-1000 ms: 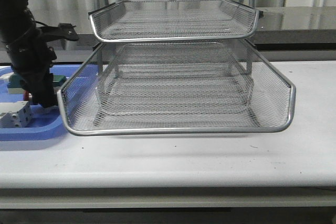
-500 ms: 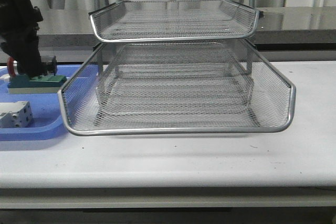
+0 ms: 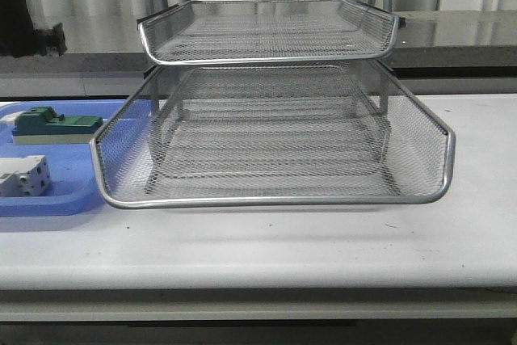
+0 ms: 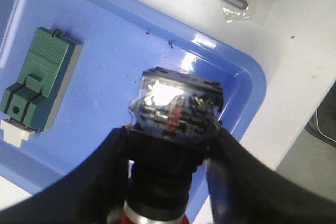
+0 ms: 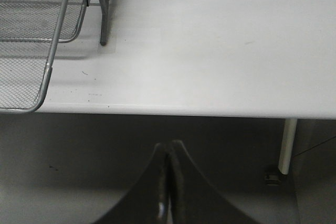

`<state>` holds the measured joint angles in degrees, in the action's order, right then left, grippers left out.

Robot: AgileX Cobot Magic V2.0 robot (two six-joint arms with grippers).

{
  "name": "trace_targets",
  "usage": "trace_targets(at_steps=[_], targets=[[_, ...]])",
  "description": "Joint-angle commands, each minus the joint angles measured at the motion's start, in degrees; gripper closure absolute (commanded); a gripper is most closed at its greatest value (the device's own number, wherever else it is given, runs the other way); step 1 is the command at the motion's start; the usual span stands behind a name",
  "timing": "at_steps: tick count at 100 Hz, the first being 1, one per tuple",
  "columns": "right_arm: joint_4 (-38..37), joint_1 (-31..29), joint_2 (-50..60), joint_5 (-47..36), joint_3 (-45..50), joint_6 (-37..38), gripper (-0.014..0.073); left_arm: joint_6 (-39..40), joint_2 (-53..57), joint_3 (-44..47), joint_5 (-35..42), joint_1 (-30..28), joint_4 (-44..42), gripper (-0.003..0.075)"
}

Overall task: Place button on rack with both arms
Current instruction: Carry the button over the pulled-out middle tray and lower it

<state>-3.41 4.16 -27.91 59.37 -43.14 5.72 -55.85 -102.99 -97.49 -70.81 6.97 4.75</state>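
In the left wrist view my left gripper is shut on the button. Its black body sits between the two black fingers, its blue-black rear block points away from the camera and its red cap shows at the picture's lower edge. It hangs above the blue tray. The silver wire-mesh rack stands mid-table in the front view, its tiers bare. Only a dark part of the left arm shows there, high at the far left. My right gripper is shut on nothing, out beyond the table's front edge.
The blue tray lies left of the rack, holding a green block and a white block. The green block also shows under the left wrist. A corner of the rack lies off to one side of the right gripper.
My left arm has risen from the blue tray, up and out of the front view at the top left, taking the button with it. The green and white blocks stay in the tray.
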Motion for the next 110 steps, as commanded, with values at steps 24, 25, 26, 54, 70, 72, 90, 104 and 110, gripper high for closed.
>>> trace_targets(at_steps=[24,25,26,54,70,72,90,104,110], targets=[[-0.4,-0.3,-0.2,-3.2,-1.8,0.1,0.0664,0.4,8.0,-1.6,-2.4,2.7,4.6,0.0661],[-0.4,-0.3,-0.2,-3.2,-1.8,0.1,0.0664,0.4,8.2,-1.6,-2.4,3.1,4.6,0.0661],[-0.4,-0.3,-0.2,-3.2,-1.8,0.1,0.0664,0.4,8.2,-1.6,-2.4,3.2,4.6,0.0661],[-0.4,-0.3,-0.2,-3.2,-1.8,0.1,0.0664,1.4,8.7,-1.6,-2.4,14.2,4.6,0.0661],[-0.4,-0.3,-0.2,-3.2,-1.8,0.1,0.0664,1.9,8.5,-1.6,-2.4,21.6,4.6,0.0661],[-0.4,-0.3,-0.2,-3.2,-1.8,0.1,0.0664,1.9,8.3,-1.6,-2.4,22.5,4.6,0.0661],[-0.4,-0.3,-0.2,-3.2,-1.8,0.1,0.0664,2.0,6.6,-1.6,-1.0,28.1,4.8,0.0661],[-0.4,-0.3,-0.2,-3.2,-1.8,0.1,0.0664,2.0,3.9,-1.6,2.0,30.6,4.8,0.0661],[-0.4,-0.3,-0.2,-3.2,-1.8,0.1,0.0664,2.0,3.0,-1.6,3.5,31.4,4.8,0.0661]])
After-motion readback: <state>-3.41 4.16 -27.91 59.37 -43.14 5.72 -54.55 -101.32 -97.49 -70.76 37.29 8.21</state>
